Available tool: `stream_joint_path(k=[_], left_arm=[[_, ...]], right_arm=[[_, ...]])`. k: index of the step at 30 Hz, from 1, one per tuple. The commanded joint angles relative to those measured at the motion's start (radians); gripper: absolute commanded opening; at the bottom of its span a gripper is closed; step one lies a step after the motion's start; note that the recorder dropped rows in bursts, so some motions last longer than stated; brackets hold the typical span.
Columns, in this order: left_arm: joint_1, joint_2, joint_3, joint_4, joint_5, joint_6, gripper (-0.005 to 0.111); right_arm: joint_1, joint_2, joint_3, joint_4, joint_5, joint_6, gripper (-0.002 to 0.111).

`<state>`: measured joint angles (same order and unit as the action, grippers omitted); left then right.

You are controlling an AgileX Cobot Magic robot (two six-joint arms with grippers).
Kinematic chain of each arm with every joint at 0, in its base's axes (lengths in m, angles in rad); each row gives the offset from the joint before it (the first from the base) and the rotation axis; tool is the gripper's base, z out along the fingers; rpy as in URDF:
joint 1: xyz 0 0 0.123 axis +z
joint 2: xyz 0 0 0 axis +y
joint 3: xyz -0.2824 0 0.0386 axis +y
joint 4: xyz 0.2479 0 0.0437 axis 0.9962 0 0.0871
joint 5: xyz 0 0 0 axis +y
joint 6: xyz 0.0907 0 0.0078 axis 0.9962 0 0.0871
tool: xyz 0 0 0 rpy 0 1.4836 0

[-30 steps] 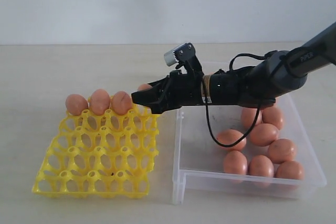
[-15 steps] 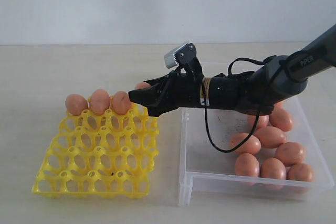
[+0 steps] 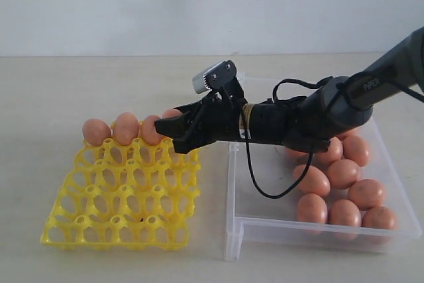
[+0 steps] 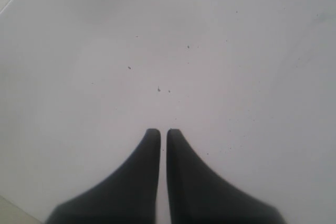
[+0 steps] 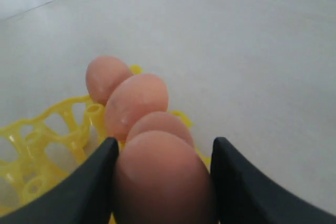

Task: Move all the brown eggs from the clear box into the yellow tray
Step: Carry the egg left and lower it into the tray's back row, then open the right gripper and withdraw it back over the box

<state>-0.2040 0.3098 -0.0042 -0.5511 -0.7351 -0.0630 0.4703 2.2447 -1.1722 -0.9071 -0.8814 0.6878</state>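
On the left of the tabletop (image 3: 53,97) sits the yellow tray (image 3: 119,203). Three brown eggs (image 3: 126,128) stand side by side in its back row. Just to their right, the right end effector (image 3: 167,126) squeezes a fourth egg (image 5: 163,179) between its two black fingers, over the tray's back corner. On the right is the clear box (image 3: 265,220), with more eggs (image 3: 343,173) bunched in its right part. The left end effector (image 4: 163,132) is closed, with nothing in it.
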Motion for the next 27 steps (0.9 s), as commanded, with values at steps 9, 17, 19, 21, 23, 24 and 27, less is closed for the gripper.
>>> stream_joint_path(k=[9, 17, 19, 21, 23, 24, 27], left_arm=[[0.002, -0.003, 0.004, -0.003, 0.001, 0.005, 0.004], [0.002, -0.003, 0.004, -0.003, 0.001, 0.005, 0.004], [0.002, -0.003, 0.004, -0.003, 0.001, 0.005, 0.004], [0.002, -0.003, 0.004, -0.003, 0.004, 0.005, 0.004], [0.002, -0.003, 0.004, -0.003, 0.004, 0.005, 0.004], [0.002, -0.003, 0.004, -0.003, 0.004, 0.005, 0.004], [0.002, -0.003, 0.004, -0.003, 0.004, 0.005, 0.004]], right_arm=[[-0.001, 0.045, -0.005, -0.048, 0.047, 0.116, 0.0], [-0.001, 0.048, -0.005, -0.057, 0.057, 0.123, 0.015], [-0.001, 0.048, -0.005, -0.057, 0.057, 0.128, 0.032], [-0.001, 0.048, -0.005, -0.057, 0.071, 0.148, 0.048], [-0.001, 0.048, -0.005, -0.057, 0.097, 0.151, 0.058], [-0.003, 0.048, -0.005, -0.055, 0.104, 0.151, 0.06], [-0.016, 0.048, -0.005, -0.048, 0.073, 0.151, 0.062]])
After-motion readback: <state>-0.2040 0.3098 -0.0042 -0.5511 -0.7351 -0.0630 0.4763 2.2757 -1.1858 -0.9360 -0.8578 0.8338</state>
